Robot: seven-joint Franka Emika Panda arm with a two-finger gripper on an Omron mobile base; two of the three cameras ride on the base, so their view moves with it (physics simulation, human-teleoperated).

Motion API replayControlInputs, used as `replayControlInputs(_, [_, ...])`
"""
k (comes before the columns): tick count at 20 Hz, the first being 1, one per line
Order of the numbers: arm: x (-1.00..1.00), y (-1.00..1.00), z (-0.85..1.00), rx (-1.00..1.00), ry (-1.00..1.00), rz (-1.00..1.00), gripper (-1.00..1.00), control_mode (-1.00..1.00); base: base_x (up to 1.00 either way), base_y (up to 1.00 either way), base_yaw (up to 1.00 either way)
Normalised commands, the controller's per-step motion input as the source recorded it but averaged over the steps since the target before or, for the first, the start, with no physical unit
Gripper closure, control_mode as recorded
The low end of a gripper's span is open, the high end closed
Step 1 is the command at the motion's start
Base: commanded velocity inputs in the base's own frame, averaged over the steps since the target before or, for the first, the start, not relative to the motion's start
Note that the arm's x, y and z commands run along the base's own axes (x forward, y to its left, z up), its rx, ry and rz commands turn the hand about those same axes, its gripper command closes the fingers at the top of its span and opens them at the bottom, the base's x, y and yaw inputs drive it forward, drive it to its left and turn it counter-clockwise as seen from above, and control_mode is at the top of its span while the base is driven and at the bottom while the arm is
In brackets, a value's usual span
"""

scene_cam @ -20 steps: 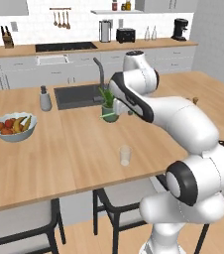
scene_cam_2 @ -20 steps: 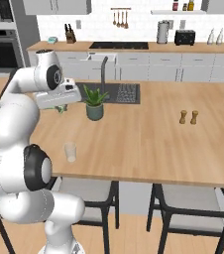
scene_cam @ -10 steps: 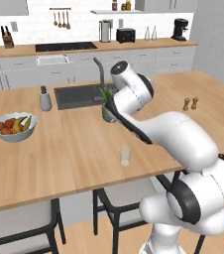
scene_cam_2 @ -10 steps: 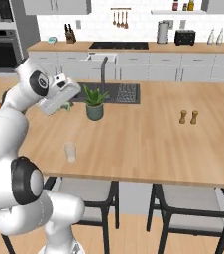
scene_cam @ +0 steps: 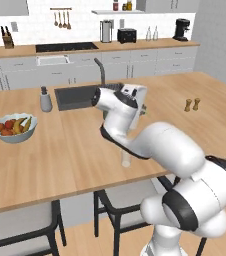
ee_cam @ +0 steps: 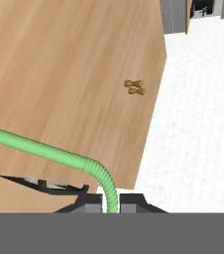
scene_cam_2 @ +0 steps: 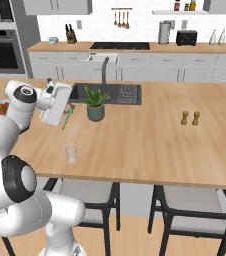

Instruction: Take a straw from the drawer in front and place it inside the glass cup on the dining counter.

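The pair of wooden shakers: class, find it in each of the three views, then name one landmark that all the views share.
Left base view: the shakers stand right of centre, beyond the arm.
Right base view: right of centre, well apart from the potted plant.
Hand view: upper middle, above the straw.
Shared landmark: the dining counter beneath them.

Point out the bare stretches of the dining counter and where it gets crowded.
Bare wood lies between the potted plant and the salt and pepper shakers, and along the near edge right of the glass cup. It is crowded around the sink, with the end effector holding the straw.
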Motion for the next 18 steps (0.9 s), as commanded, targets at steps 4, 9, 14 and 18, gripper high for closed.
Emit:
replayControlInputs(4, [0.00, 0.00, -0.12, -0.31, 0.23, -0.06, 1.00, -1.00, 0.00, 0.00, 0.00])
replayControlInputs(9, [0.00, 0.16, -0.31, -0.12, 0.21, -0.06, 1.00, -1.00, 0.00, 0.00, 0.00])
replayControlInputs(14, [0.00, 0.32, -0.39, -0.05, 0.14, -0.04, 1.00, -1.00, 0.00, 0.00, 0.00])
replayControlInputs(18, [0.16, 0.11, -0.36, -0.08, 0.13, -0.05, 1.00, -1.00, 0.00, 0.00, 0.00])
